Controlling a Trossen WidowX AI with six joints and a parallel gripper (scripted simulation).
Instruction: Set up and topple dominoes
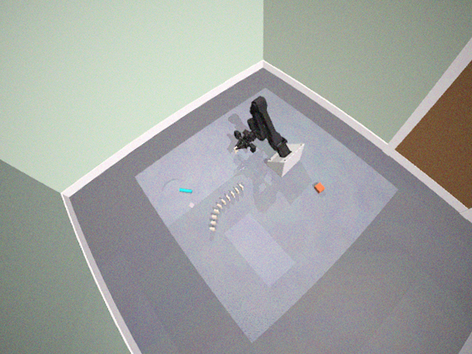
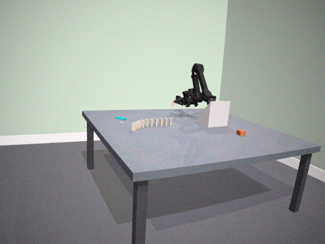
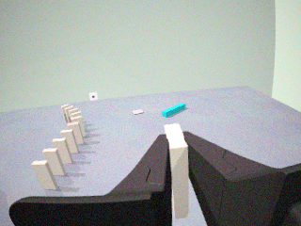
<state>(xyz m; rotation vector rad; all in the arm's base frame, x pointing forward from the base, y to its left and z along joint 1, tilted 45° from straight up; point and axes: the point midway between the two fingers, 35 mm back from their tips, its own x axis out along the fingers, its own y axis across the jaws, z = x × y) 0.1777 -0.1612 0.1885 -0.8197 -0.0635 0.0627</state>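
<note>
A cream domino point(image 1: 236, 150) point(image 2: 173, 103) point(image 3: 179, 174) is clasped between the fingers of the gripper point(image 1: 236, 148) point(image 2: 174, 101) point(image 3: 173, 139) and is carried above the table point(image 1: 319, 232) point(image 2: 204, 147) point(image 3: 127, 155), apart from the row. It is held near upright, presumably so that it can be set on its short end without being turned again. The curved row of dominoes point(image 1: 228, 198) point(image 2: 156, 122) point(image 3: 62, 151) is left standing, its pieces spaced so that each can knock the next. The nearer end of the row seems the likelier goal, though which end is meant cannot be told. A slow descent in line with the last piece is called for, since a brush from the fingers could topple everything too soon. A turquoise bar point(image 1: 185, 190) point(image 2: 121, 118) point(image 3: 174, 110) and an orange block point(image 1: 319, 187) point(image 2: 241, 132) are kept well apart from the arm's load.
</note>
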